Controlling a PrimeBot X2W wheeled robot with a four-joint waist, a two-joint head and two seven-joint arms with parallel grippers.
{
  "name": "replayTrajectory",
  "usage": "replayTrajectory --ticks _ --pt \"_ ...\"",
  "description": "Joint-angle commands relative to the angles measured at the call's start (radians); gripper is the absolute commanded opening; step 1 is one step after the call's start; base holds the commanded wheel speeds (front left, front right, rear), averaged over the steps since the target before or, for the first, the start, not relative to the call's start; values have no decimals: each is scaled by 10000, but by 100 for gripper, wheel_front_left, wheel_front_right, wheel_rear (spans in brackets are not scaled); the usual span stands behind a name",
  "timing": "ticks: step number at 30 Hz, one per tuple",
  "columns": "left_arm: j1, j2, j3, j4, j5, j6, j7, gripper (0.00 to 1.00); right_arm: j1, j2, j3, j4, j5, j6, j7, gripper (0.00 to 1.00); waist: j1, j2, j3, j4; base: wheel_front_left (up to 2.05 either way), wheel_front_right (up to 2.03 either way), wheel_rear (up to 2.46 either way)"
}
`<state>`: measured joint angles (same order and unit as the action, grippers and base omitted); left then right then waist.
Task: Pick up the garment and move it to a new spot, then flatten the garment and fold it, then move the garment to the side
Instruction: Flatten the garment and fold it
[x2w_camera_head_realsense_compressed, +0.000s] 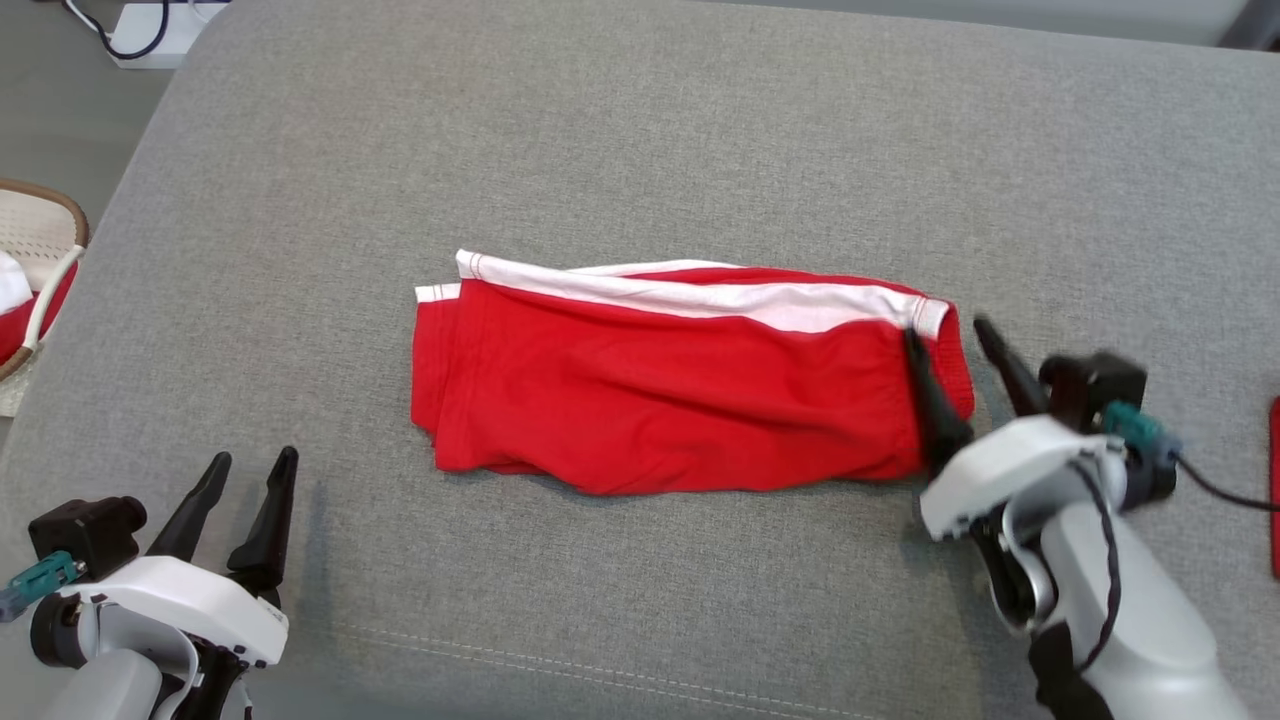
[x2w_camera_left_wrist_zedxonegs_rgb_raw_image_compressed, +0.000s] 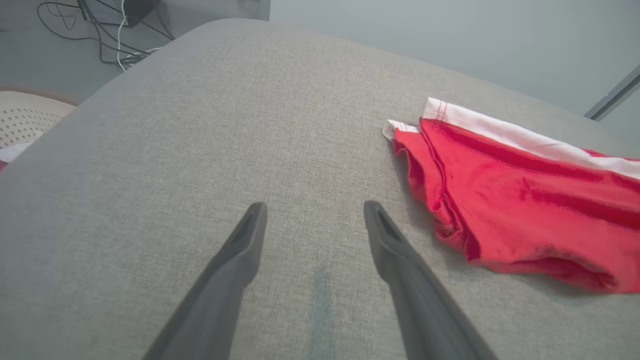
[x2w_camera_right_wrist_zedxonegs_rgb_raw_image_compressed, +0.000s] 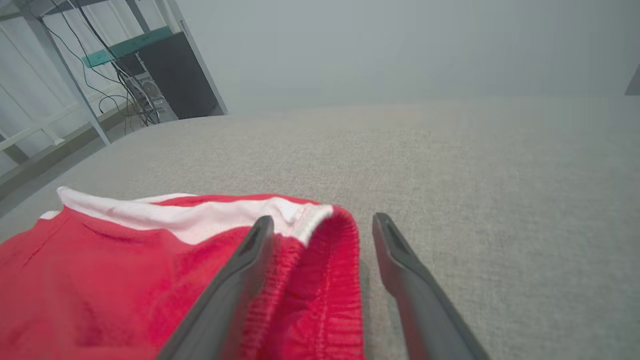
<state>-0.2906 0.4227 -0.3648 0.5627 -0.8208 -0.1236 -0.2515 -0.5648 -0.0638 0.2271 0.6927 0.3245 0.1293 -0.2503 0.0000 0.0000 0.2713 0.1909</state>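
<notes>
The garment (x2w_camera_head_realsense_compressed: 680, 380) is a pair of red shorts with a white side stripe, lying folded in the middle of the grey cushion (x2w_camera_head_realsense_compressed: 640, 150). My right gripper (x2w_camera_head_realsense_compressed: 945, 335) stands open over the garment's right end: one finger lies above the elastic waistband (x2w_camera_right_wrist_zedxonegs_rgb_raw_image_compressed: 325, 280), the other above bare cushion beside it. In the right wrist view the waistband sits between the right gripper's (x2w_camera_right_wrist_zedxonegs_rgb_raw_image_compressed: 322, 222) fingers. My left gripper (x2w_camera_head_realsense_compressed: 252, 462) is open at the lower left, well clear of the garment's (x2w_camera_left_wrist_zedxonegs_rgb_raw_image_compressed: 520, 200) left edge. Nothing lies between the left gripper's (x2w_camera_left_wrist_zedxonegs_rgb_raw_image_compressed: 315, 210) fingers.
A wicker basket (x2w_camera_head_realsense_compressed: 40, 260) with red and white cloth stands off the cushion's left edge. A white power strip with cables (x2w_camera_head_realsense_compressed: 150, 30) lies on the floor at the top left. Something red (x2w_camera_head_realsense_compressed: 1274, 480) shows at the right edge. Grey cushion extends behind the garment.
</notes>
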Motion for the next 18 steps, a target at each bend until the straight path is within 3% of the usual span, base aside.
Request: replayTrajectory --ticks 1,8,18 --pt "-128 415 321 -125 -150 -71 -102 100 421 135 186 145 83 14 -112 100 0 0 19 -27 0 0 0" --pt "-183 413 215 -232 -176 -71 -102 100 125 135 1015 1021 1151 14 -113 100 0 0 91 99 0 0 0" --pt "-189 450 101 -203 -360 -71 -103 100 -657 135 3000 2116 2770 14 246 100 0 0 184 340 0 0 0"
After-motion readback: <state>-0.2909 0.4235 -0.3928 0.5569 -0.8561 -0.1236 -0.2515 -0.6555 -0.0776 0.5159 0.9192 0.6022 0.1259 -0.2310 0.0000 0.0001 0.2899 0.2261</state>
